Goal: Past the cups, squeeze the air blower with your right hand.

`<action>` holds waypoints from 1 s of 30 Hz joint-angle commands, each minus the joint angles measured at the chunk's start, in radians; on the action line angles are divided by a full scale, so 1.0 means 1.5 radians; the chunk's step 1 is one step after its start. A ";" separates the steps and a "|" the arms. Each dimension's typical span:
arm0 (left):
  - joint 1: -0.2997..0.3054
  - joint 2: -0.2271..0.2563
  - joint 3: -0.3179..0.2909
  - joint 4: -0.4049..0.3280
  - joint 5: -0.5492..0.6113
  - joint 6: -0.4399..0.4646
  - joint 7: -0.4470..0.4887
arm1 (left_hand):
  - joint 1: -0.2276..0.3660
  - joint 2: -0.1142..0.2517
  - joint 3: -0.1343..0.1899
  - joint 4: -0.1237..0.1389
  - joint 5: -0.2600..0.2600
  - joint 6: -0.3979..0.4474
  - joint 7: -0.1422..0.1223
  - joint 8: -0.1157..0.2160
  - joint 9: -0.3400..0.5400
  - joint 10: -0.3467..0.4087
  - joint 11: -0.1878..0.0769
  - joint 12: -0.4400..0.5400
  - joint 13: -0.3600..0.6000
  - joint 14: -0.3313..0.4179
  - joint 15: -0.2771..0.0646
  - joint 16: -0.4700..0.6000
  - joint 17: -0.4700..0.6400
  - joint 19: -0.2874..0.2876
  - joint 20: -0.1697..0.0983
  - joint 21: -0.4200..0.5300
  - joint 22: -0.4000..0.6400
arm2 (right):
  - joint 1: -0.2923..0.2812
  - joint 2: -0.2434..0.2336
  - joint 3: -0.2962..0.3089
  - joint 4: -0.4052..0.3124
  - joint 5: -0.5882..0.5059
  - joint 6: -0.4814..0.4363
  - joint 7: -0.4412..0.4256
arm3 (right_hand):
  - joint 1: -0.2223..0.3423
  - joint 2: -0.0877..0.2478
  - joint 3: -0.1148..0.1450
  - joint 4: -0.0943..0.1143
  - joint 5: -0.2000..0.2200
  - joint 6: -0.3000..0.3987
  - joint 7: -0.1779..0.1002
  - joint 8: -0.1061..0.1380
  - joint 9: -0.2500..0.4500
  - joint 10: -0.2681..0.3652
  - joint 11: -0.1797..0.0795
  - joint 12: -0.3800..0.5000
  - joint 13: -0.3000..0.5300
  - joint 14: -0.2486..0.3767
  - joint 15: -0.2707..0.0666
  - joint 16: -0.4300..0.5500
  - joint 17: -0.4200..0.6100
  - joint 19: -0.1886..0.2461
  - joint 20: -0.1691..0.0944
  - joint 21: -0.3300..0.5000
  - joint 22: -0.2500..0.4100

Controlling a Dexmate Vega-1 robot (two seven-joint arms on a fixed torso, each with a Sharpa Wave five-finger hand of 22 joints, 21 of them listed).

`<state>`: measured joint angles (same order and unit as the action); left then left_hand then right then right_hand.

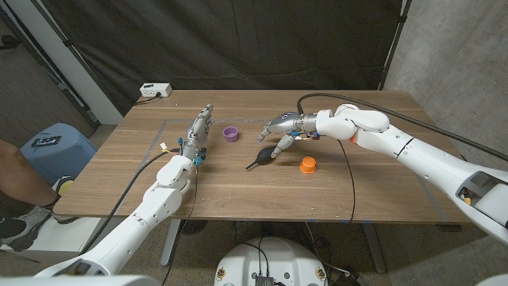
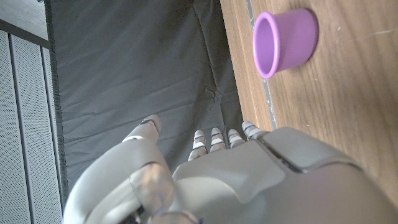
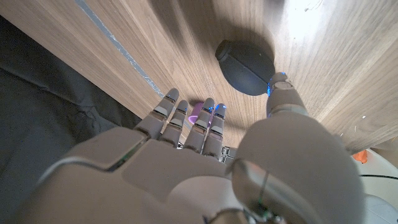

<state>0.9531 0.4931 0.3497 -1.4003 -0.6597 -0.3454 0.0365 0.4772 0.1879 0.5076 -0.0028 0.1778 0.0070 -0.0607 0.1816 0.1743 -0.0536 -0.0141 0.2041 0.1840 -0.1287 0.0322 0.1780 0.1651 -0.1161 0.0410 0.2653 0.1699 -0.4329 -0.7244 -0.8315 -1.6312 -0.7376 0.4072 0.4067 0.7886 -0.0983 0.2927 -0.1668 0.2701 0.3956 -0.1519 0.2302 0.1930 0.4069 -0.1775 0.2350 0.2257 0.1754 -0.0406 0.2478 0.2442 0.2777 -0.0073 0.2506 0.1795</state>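
STATE: my right hand (image 1: pixel 283 127) hovers with fingers spread, holding nothing, just above the dark rubber bulb-shaped air blower (image 1: pixel 260 156) at frame centre | CUPS: small purple plastic cup (image 1: pixel 230 133) upper left of it; small orange plastic cup (image 1: pixel 308 164) lower right | PROGRESS: reach looks done; closing and squeezing remain | my left hand (image 1: pixel 197 131) idle, fingers extended

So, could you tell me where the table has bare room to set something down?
Bare wood lies along the near edge, in front of the orange cup, and at the far right corner. It is crowded mid-table: purple cup, air blower, right robot hand.
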 commanded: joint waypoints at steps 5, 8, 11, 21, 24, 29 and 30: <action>0.004 0.000 0.003 -0.010 0.005 0.004 0.009 | -0.007 -0.002 0.003 -0.002 0.002 0.004 0.000 0.002 0.003 0.002 -0.001 0.001 0.001 0.001 0.001 0.000 0.001 0.004 0.000 -0.002 0.003 | -0.004 0.000 -0.010 0.013 -0.018 0.026 -0.021 | 0.010 0.000 0.002 0.002 0.008 0.005 -0.005 0.003 0.002 0.006 -0.002 -0.001 0.003 0.003 -0.038 0.006 0.004 0.000 -0.001 -0.002 0.001; 0.006 0.001 0.003 -0.014 0.006 0.006 0.011 | -0.007 -0.002 0.004 -0.002 0.002 0.005 0.000 0.002 0.003 0.002 -0.001 0.001 0.001 0.001 0.001 0.000 0.001 0.005 0.000 -0.003 0.003 | -0.008 0.000 -0.009 0.013 -0.020 0.025 -0.025 | 0.012 -0.001 0.003 0.003 0.009 0.007 -0.006 0.003 0.002 0.008 -0.005 0.000 0.004 0.004 -0.038 0.007 0.005 0.000 -0.002 -0.003 0.001; 0.006 0.001 0.004 -0.016 0.007 0.007 0.012 | -0.007 -0.002 0.004 -0.002 0.002 0.004 0.000 0.002 0.003 0.002 -0.001 0.001 0.001 0.001 0.001 0.000 0.001 0.005 0.001 -0.003 0.003 | -0.007 0.002 -0.011 0.017 -0.021 0.028 -0.027 | 0.013 -0.001 0.003 0.003 0.011 0.009 -0.006 0.003 0.002 0.009 -0.005 0.000 0.004 0.005 -0.039 0.008 0.005 0.000 -0.003 -0.003 0.001; 0.002 0.000 0.009 -0.018 0.011 0.012 0.014 | -0.008 -0.002 0.005 -0.003 0.002 0.006 0.001 0.002 0.003 0.003 -0.002 0.001 0.001 0.001 0.001 0.000 0.001 0.006 0.001 -0.006 0.003 | -0.001 0.008 -0.018 0.042 -0.025 0.043 -0.039 | 0.018 0.000 0.005 0.004 0.016 0.013 -0.007 0.004 0.002 0.014 -0.009 0.001 0.005 0.011 -0.042 0.011 0.007 0.003 -0.005 -0.004 0.001; 0.001 -0.001 0.010 -0.018 0.012 0.014 0.015 | -0.008 -0.002 0.005 -0.003 0.002 0.006 0.001 0.002 0.003 0.003 -0.002 0.001 0.001 0.001 0.001 0.000 0.001 0.007 0.000 -0.006 0.003 | 0.002 0.011 -0.021 0.050 -0.026 0.049 -0.043 | 0.020 -0.001 0.005 0.004 0.018 0.013 -0.007 0.004 0.002 0.015 -0.006 0.000 0.005 0.012 -0.043 0.011 0.007 0.003 -0.005 -0.004 0.001; 0.000 -0.001 0.011 -0.021 0.014 0.015 0.019 | -0.009 -0.002 0.005 -0.003 0.002 0.006 0.002 0.002 0.003 0.003 -0.001 0.001 0.001 0.001 0.000 0.000 0.001 0.007 0.001 -0.007 0.003 | 0.006 0.012 -0.023 0.058 -0.029 0.053 -0.048 | 0.020 -0.001 0.005 0.005 0.020 0.014 -0.008 0.004 0.002 0.015 -0.007 0.000 0.006 0.014 -0.044 0.012 0.008 0.005 -0.005 -0.005 0.001; 0.000 -0.001 0.011 -0.022 0.015 0.015 0.019 | -0.009 -0.002 0.006 -0.003 0.002 0.007 0.001 0.002 0.003 0.003 -0.001 0.001 0.001 0.001 0.000 0.000 0.001 0.007 0.001 -0.008 0.003 | 0.006 0.012 -0.024 0.059 -0.029 0.054 -0.049 | 0.020 -0.001 0.005 0.005 0.020 0.014 -0.008 0.004 0.002 0.016 -0.007 0.000 0.006 0.014 -0.045 0.012 0.008 0.005 -0.005 -0.005 0.001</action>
<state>0.9571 0.4926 0.3612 -1.4251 -0.6447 -0.3292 0.0571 0.4684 0.1867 0.5119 -0.0071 0.1778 0.0106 -0.0571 0.1816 0.1742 -0.0536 -0.0142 0.2041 0.1838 -0.1287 0.0322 0.1780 0.1651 -0.1051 0.0410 0.2546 0.1699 -0.4345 -0.7130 -0.8581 -1.5722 -0.7733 0.4691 0.3527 0.8056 -0.0995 0.2969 -0.1626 0.2892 0.4094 -0.1659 0.2302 0.1930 0.4212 -0.1848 0.2350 0.2309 0.1852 -0.0396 0.2591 0.2535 0.2815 -0.0110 0.2436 0.1793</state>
